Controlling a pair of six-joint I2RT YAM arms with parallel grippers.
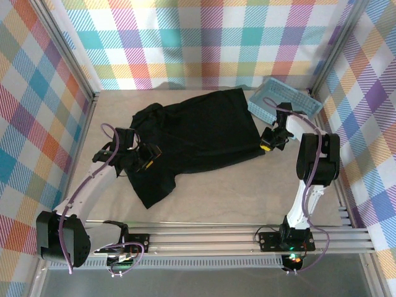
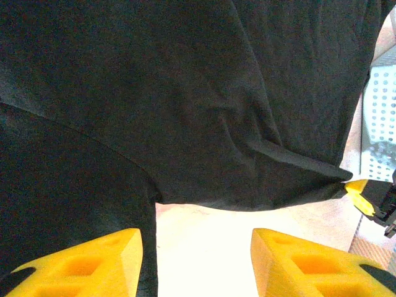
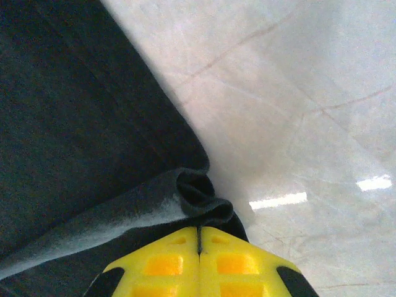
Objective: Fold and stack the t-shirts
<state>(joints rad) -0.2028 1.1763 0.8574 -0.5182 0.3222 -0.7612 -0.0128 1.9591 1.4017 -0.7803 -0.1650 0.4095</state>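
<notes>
Right gripper [image 3: 199, 230] clamped on bunched t-shirt [image 1: 198, 130] edge. Left gripper [image 2: 195, 235] jaws apart over near sleeve. Bare table [image 1: 223, 201] in front; basket [image 1: 286, 99] far right.

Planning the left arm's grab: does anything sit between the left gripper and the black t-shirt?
Nothing visible does. The left gripper hangs open right above the t-shirt at its edge, while the right gripper is shut on its opposite edge.

Left arm [image 1: 83, 185] and right arm [image 1: 301, 201] white-linked, black-jointed; lilac cables [image 1: 114, 145]; left hand [image 2: 195, 266] with yellow, pocketed fingers [image 2: 93, 266]
</notes>
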